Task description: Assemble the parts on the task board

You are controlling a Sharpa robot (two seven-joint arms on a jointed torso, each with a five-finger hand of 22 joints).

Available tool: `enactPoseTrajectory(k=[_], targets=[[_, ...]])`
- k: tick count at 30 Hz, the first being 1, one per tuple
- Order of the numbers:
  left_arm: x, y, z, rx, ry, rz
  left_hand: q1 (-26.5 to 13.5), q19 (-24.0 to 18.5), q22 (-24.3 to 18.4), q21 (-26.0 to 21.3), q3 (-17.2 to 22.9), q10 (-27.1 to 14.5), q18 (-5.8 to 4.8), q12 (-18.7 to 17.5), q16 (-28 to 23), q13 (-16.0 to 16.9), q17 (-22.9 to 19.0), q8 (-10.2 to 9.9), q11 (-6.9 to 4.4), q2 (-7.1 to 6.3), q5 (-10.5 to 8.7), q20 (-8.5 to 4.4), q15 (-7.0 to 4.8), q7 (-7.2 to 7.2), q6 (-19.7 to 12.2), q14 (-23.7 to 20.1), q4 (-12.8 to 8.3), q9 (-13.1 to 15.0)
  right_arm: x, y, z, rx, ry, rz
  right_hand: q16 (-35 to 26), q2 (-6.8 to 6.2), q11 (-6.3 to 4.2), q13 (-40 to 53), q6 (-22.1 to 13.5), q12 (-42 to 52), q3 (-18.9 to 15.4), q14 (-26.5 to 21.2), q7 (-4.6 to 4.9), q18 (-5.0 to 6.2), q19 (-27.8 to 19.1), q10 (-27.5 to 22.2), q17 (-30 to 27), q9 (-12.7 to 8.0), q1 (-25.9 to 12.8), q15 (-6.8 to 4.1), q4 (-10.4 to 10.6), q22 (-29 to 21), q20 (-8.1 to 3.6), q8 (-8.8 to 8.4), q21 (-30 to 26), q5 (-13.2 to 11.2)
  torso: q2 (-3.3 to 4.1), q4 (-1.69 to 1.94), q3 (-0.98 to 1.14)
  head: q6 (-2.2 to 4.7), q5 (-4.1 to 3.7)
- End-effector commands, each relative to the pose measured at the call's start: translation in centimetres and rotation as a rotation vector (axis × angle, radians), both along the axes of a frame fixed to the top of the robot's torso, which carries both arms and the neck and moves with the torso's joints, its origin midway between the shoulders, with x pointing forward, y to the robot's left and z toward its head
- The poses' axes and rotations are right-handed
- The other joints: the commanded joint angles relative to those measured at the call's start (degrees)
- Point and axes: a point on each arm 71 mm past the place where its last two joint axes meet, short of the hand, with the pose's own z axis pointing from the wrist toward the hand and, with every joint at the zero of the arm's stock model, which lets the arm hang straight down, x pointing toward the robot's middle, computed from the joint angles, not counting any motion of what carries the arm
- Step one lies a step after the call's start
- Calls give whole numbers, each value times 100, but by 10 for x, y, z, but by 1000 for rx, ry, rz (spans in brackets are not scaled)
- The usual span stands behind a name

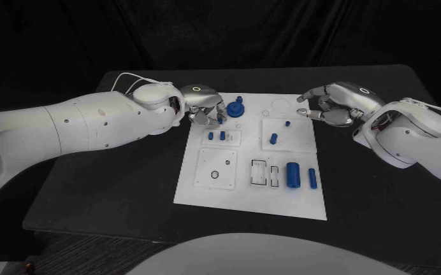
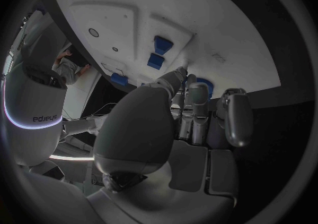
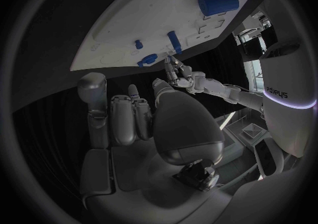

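**Left hand at the board's far corner, assembly partly done**

The left hand [image 1: 204,108] is seen at the white board's [image 1: 213,192] far left corner, fingers curled beside a round blue piece [image 1: 237,106]; whether anything is held cannot be told. The right hand [image 1: 332,104] hovers off the board's right edge, curled on nothing. Small pegs [image 1: 216,136] are seated; two cylinders [image 1: 301,175] lie loose, so work remains.

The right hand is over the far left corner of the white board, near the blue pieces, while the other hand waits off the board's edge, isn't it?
Not quite: it is the left hand that is over the far left corner of the task board, by the round blue part. The right hand waits off the board's far right edge. The head view shows this.
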Motion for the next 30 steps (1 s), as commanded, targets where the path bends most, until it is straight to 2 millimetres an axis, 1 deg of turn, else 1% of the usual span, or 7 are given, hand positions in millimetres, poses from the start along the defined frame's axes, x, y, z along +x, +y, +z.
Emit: enactPoseTrajectory(k=[1, 12, 22, 25, 27, 28, 30], targets=[[0, -2, -2, 4, 8, -6, -34, -54, 1018, -28, 32, 44, -23, -29, -20, -10, -1, -22, 0, -11, -8, 0, 14, -16, -44, -39, 15, -1, 0, 0, -2, -3, 8, -10, -24, 8, -19, 286, 42, -24, 30, 208, 13, 69, -47, -38, 152, -9, 45, 14, -4, 415, -8, -36, -25, 26, 1, 1, 2, 0, -8], [0, -3, -8, 6, 17, -9, -14, -64, 1014, -44, 44, 55, -20, -38, -29, -15, -17, -28, -1, -9, -1, 0, 14, -18, -52, -51, 1, -2, -1, 0, -2, -3, 11, -8, -24, 8, -19, 286, 42, -24, 30, 208, 13, 69, -47, -38, 152, -9, 45, 14, -4, 415, -8, -36, -25, 26, 6, -5, -2, 0, -6], [-1, -3, -10, 5, 22, -12, -5, -70, 1012, -53, 49, 67, -18, -40, -40, -16, -37, -31, 0, -10, 2, -1, 14, -16, -54, -62, -6, -2, -1, 0, -2, -5, 14, -10, -30, 11, -17, 284, 52, -27, 35, 206, 13, 70, -50, -40, 148, -10, 51, 15, -5, 412, -7, -37, -38, 26, 3, 1, 5, 0, -1], [-1, -3, -10, 6, 22, -10, -5, -84, 1006, -74, 47, 68, -14, -55, -60, -23, -70, -46, 1, -28, 1, 0, 16, -20, -77, -85, -13, -5, -1, 0, -2, -5, 14, -9, -30, 11, -17, 284, 52, -27, 35, 206, 13, 70, -50, -40, 148, -10, 51, 15, -5, 412, -7, -37, -38, 26, 1, 2, 2, 0, 3], [-1, -2, -10, 7, 20, -4, -22, -101, 1000, -99, 53, 45, -10, -106, -76, -46, -99, -147, -4, -57, -12, 2, 18, -49, -251, -111, -6, -44, -1, 0, -2, -5, 13, -9, -30, 11, -17, 284, 52, -27, 35, 206, 13, 70, -50, -40, 148, -10, 51, 15, -5, 412, -7, -37, -38, 26, 1, 2, -2, 0, 6], [0, -1, -10, 8, 20, -1, -43, -118, 994, -126, 70, -9, -6, -179, -93, -78, -135, -266, 26, -96, -58, 7, 38, -213, -589, -135, 10, -127, -1, 0, -2, -4, 13, -8, -34, 14, -17, 278, 57, -33, 39, 205, 14, 72, -54, -44, 144, -10, 56, 15, -6, 408, -6, -38, -53, 26, 2, 2, -2, 0, 7], [0, 1, -10, 10, 19, 9, -82, -141, 984, -163, 70, -52, 0, -236, -121, -103, -188, -275, 77, -144, -127, 14, 68, -359, -933, -170, 37, -214, -1, 0, -2, -4, 13, -9, -40, 9, -17, 276, 57, -35, 40, 203, 14, 71, -52, -46, 139, -11, 63, 15, -11, 410, -6, -42, -47, 25, 0, 3, -1, 0, 4]])
